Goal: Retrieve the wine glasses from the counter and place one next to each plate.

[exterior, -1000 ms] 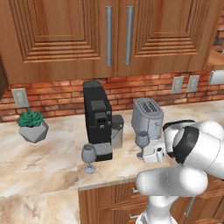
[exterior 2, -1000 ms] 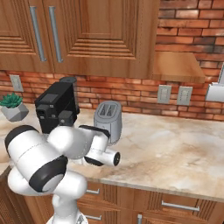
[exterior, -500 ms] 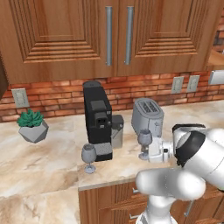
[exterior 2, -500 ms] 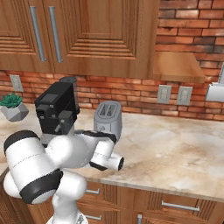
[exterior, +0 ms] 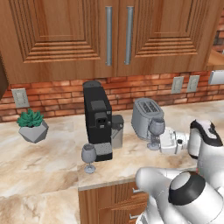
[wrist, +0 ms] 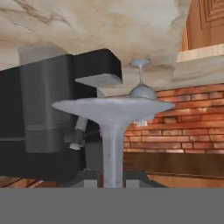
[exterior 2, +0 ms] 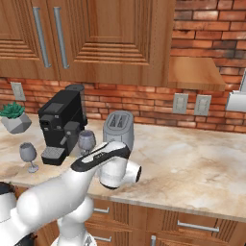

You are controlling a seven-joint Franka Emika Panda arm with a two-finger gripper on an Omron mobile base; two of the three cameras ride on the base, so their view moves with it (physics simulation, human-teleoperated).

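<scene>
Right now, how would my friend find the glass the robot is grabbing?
Find the tall black coffee machine on the counter, then the silver toaster to its right. The wine glass stands in front of that toaster. Unlike the other glass left of the machine's tray, this one has the robot's fingers shut on its stem.

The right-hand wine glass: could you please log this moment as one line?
claw: shut on clear stemmed wine glass | glass: beside silver toaster

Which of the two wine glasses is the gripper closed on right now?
The wine glass in front of the toaster: the gripper is shut on its stem. The other glass stands free, left of the coffee machine's drip tray.
</scene>
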